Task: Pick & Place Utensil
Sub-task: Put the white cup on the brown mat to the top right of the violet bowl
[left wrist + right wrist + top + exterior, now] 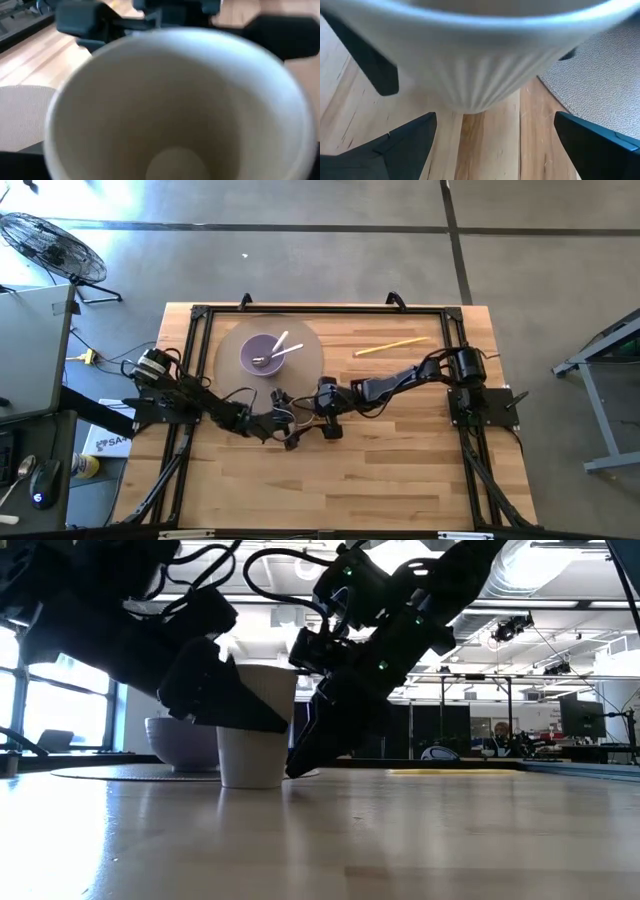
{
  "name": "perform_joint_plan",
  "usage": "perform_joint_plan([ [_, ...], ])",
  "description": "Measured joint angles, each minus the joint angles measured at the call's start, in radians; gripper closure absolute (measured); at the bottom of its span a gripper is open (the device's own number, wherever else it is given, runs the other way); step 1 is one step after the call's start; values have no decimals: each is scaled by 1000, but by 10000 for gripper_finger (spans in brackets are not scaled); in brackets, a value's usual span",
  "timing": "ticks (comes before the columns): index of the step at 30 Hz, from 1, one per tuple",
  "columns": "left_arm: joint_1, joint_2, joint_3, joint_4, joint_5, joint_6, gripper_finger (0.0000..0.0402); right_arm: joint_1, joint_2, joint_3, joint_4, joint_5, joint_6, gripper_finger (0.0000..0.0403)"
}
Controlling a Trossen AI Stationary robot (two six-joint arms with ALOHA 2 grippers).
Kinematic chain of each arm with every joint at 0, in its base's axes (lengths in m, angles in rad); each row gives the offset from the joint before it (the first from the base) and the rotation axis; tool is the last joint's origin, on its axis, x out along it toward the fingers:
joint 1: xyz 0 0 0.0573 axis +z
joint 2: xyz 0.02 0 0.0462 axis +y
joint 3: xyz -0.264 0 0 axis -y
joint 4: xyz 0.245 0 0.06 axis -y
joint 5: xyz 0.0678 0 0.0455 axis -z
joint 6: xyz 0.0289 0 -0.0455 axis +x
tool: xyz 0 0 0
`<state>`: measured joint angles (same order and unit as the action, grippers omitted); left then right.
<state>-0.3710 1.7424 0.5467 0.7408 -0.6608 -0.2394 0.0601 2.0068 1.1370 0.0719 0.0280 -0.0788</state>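
A white ribbed paper cup (255, 730) stands upright on its base on the wooden table, at mid-table; in the high view the two arms cover it. My left gripper (230, 700) is at the cup's upper wall, open around it, and its wrist view looks down into the cup (175, 100). My right gripper (495, 150) is open just right of the cup, its fingers (410, 145) spread wide and low beside the base without touching. A purple bowl (262, 355) holds two pale utensils (282, 348). A yellow utensil (392, 346) lies flat on the table, far right. My left gripper is not yet holding the cup. The fingers come slanting down from the table's left. The cup is upright with its base on the table (252, 783).
The bowl sits on a round grey placemat (305, 340) toward the far edge, just behind the cup. A black frame (200, 315) runs around the tabletop. Bare wood (380, 480) lies toward the near edge and on the right. People and desks show in the room beyond.
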Motion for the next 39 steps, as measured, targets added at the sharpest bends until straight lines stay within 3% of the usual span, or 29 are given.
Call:
perform_joint_plan([
  [9,0,-3,103,-174,30,-4,7,0,0,0,-33,0,1,5],
  [14,0,-69,118,-259,26,-19,7,2,-19,0,-112,3,11,5],
  [20,0,-127,119,-307,30,1,7,22,-74,0,-148,71,-13,5],
  [26,30,-126,119,-326,133,-28,9,22,-90,0,-157,71,-10,5],
  [31,56,-141,125,-340,190,-28,41,31,-116,0,-190,74,6,5],
  [35,81,-158,184,-444,267,-27,63,49,-154,0,-264,134,11,6],
  [39,100,-175,290,-619,323,32,58,67,-184,-13,-299,175,18,6],
])
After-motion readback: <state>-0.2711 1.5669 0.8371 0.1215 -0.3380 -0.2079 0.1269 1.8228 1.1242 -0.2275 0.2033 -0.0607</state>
